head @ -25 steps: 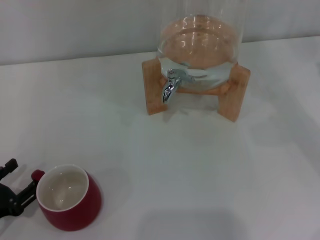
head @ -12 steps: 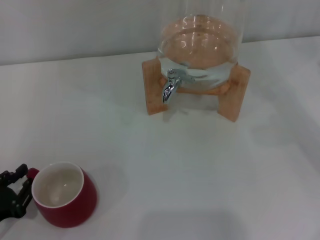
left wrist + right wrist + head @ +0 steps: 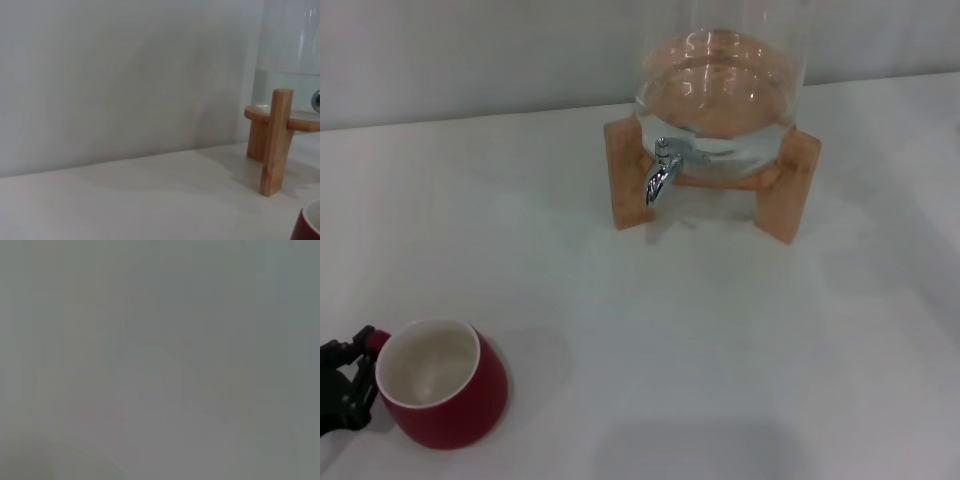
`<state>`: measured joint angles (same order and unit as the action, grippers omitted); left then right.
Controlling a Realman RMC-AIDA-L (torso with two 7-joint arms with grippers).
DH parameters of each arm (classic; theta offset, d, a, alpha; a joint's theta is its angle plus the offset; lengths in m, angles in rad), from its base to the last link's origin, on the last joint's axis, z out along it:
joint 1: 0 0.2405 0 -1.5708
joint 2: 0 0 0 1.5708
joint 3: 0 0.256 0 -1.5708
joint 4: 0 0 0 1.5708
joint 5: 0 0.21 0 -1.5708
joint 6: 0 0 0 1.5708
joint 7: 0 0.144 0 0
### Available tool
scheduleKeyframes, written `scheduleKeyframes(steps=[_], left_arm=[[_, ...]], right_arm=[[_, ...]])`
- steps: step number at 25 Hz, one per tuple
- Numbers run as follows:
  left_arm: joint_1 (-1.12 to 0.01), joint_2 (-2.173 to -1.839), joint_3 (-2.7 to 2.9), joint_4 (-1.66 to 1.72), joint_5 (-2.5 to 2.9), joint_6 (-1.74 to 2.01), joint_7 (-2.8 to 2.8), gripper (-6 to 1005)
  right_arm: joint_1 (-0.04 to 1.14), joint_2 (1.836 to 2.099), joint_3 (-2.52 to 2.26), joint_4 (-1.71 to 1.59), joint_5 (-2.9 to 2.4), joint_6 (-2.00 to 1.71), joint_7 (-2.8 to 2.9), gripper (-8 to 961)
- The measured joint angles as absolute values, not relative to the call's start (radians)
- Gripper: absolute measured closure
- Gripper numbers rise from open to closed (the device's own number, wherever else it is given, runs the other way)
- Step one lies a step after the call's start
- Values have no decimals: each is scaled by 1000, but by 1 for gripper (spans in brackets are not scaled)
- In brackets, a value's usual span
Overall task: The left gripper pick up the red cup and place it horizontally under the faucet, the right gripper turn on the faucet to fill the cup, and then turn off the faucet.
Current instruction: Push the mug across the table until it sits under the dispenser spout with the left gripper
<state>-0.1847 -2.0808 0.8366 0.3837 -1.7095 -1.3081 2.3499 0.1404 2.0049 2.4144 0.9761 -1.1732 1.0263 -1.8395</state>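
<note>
The red cup [image 3: 442, 396] stands upright at the table's near left, cream inside showing, its small handle [image 3: 376, 341] pointing left. My left gripper [image 3: 356, 362] is at the left edge of the head view, its black fingers closed on the handle. A sliver of the cup's rim shows in the left wrist view [image 3: 311, 225]. The chrome faucet [image 3: 661, 170] hangs from the glass jar [image 3: 720, 85] at the far centre-right, well away from the cup; its edge also shows in the left wrist view [image 3: 316, 100]. My right gripper is out of view.
The jar rests on a wooden stand [image 3: 625, 185] whose legs sit on the white table [image 3: 720, 340]; one leg shows in the left wrist view [image 3: 275, 142]. A grey wall rises behind the table. The right wrist view is plain grey.
The left gripper's fingers closed around the cup's handle. The cup shifted a little to the left and away from the near edge with the gripper.
</note>
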Motion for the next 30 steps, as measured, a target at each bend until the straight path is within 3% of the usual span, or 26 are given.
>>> scheduleKeyframes(steps=[4,30], left_arm=[[-186,-2081,833,401,-1717,-1332,2316,848],[-338,-2080,840,413,-1669,-1217,2198,848]], right_arm=[[140,2005,2414,976,-1173,1026,-1839,321],[132,2005,2408,971,-1173,1060,-1840,321]])
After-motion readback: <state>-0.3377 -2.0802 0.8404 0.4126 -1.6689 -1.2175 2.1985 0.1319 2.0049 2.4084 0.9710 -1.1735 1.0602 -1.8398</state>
